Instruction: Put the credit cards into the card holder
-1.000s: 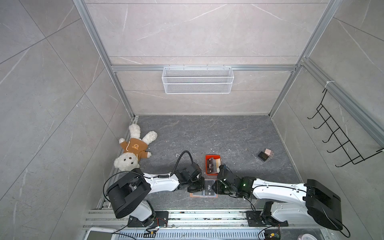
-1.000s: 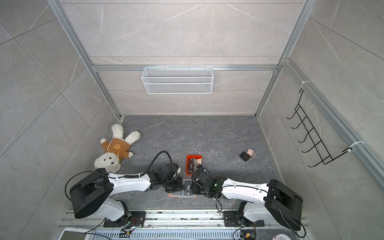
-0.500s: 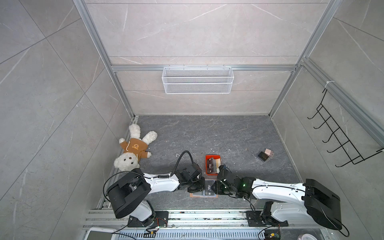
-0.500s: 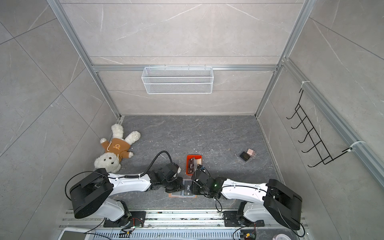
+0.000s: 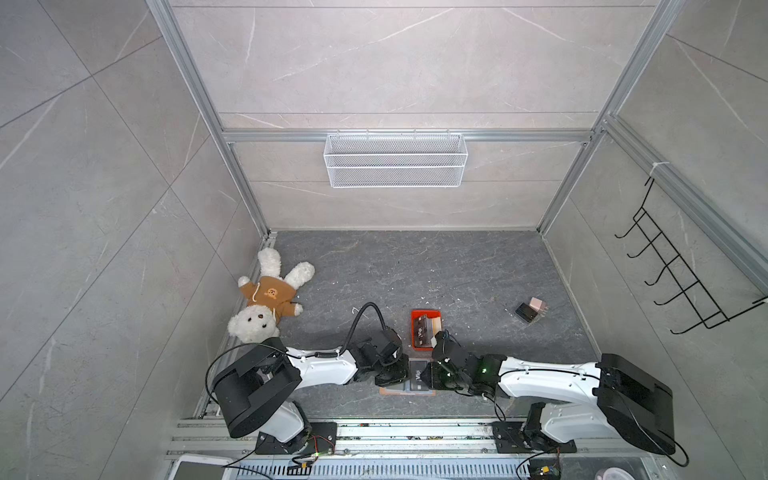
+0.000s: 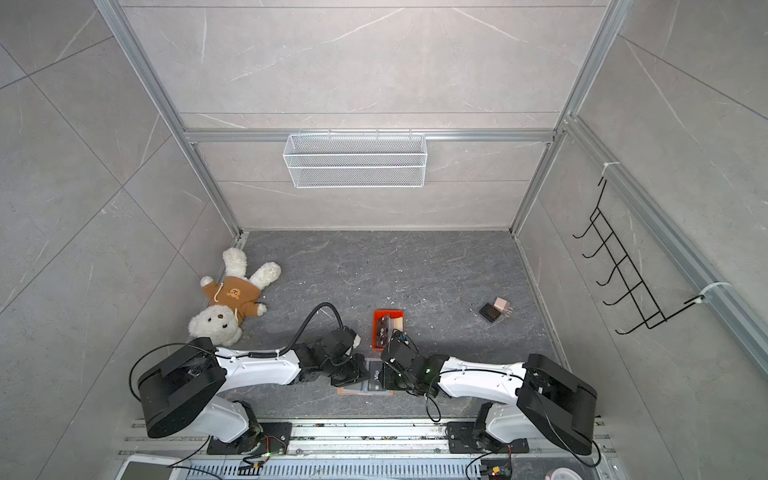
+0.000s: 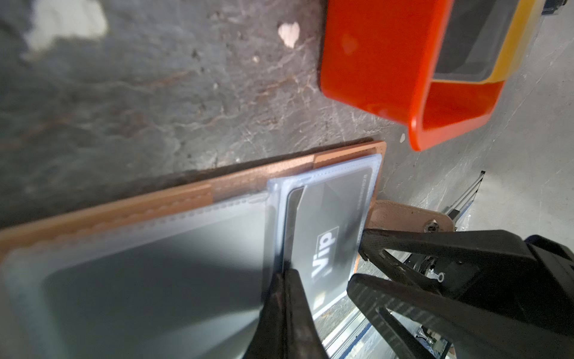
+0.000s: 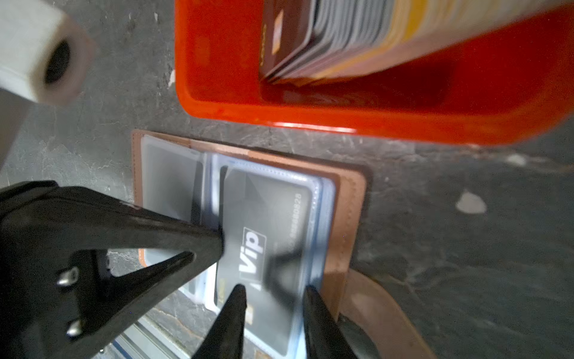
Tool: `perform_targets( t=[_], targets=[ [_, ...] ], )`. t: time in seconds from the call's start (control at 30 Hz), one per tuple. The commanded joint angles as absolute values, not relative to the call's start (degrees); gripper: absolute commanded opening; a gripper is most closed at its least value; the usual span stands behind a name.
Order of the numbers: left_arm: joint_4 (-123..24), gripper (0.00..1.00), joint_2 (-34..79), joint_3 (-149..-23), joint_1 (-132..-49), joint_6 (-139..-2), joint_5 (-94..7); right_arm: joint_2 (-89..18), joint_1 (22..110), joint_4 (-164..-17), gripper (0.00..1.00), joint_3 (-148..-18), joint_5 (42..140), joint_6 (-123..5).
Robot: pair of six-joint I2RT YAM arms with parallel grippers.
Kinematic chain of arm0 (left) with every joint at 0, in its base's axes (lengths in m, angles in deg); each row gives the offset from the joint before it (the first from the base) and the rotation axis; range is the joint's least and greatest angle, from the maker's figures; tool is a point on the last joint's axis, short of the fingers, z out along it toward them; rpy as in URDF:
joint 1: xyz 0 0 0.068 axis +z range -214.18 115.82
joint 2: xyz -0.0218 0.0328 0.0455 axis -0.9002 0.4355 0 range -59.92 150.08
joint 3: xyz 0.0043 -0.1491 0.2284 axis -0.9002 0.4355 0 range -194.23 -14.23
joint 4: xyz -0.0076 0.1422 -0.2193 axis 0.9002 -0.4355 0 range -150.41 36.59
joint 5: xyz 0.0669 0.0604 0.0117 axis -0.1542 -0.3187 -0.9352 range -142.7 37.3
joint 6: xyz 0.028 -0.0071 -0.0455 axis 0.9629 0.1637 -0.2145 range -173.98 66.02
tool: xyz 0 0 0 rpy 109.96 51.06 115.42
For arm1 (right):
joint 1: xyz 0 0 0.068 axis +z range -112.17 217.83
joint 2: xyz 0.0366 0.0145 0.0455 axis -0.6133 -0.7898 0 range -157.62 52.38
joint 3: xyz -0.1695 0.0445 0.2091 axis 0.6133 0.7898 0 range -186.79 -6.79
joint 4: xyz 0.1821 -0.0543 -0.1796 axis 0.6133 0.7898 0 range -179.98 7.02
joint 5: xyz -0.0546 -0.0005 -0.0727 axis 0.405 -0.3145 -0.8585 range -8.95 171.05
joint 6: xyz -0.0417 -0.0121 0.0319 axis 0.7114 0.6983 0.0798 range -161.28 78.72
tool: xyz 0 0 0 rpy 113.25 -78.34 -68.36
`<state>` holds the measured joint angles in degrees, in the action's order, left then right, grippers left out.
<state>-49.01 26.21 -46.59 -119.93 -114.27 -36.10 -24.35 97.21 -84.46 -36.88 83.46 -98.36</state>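
Note:
The card holder lies open on the floor between both grippers, tan with clear sleeves. A black VIP credit card sits inside a sleeve. My left gripper is shut, its tip at that sleeve's inner edge. My right gripper is open, with its fingers apart over the sleeved card's outer end by the snap tab. More credit cards stand in an orange-red tray.
A teddy bear lies at the left wall. A small black-and-pink block pair sits on the floor to the right. A wire basket hangs on the back wall and a black hook rack on the right wall.

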Motion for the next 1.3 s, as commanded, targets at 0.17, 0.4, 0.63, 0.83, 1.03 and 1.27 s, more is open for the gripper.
perform_targets(
  t=[0.17, 0.4, 0.63, 0.83, 1.03, 1.27],
  targets=[
    [-50.42, 0.0, 25.46, -45.4, -120.17, -115.24, -36.98, -25.48, 96.89, -84.09, 0.34, -36.28, 83.12, -99.57],
    [-48.65, 0.0, 25.44, -44.9, -120.19, -116.02, -36.76, -22.35, 96.89, -87.39, 0.33, -35.6, 83.64, -98.25],
    [-46.49, 0.0, 25.51, -45.06, -120.21, -116.65, -36.01, -18.98, 96.97, -87.6, 0.32, -35.83, 83.74, -96.06],
    [-45.94, 0.0, 25.05, -45.08, -120.17, -116.92, -35.48, -19.72, 97.16, -87.95, 0.32, -36.96, 84.65, -95.25],
    [-46.55, 0.0, 22.73, -44.57, -120.17, -117.11, -35.74, -21.86, 98.19, -87.78, 0.32, -39.1, 84.65, -94.65],
    [-48.31, 0.0, 19.85, -44.27, -119.91, -116.99, -36.67, -23.53, 99.69, -85.48, 0.34, -42.32, 83.42, -94.19]
  ],
)
